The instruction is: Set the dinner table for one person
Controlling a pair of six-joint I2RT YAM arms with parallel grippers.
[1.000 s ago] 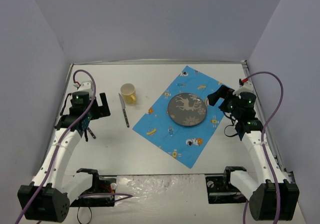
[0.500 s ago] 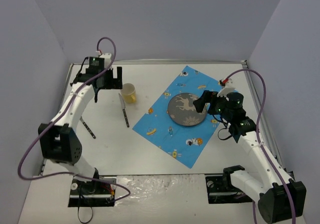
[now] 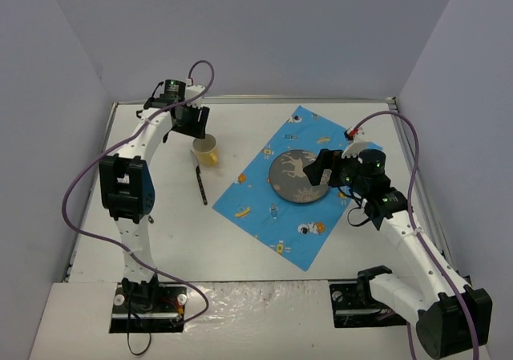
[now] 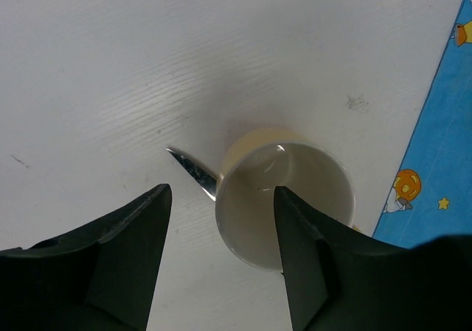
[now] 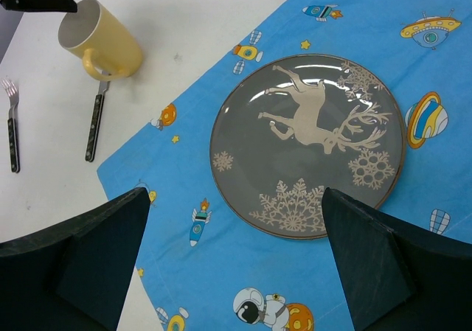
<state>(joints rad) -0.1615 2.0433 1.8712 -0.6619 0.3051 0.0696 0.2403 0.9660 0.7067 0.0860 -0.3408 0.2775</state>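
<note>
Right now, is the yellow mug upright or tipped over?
Upright. The yellow mug stands on the dinner table, its round mouth facing up.

White arms [image 3: 132, 252] with black joints [image 3: 124, 188], purple cables [image 3: 66, 208].

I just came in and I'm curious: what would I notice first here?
A bright blue cloth with rockets and astronauts lies slantwise on the white dinner table, and a grey plate with a reindeer and snowflakes sits on it. Left of the cloth stands a yellow mug, with the left gripper open right above it.
</note>
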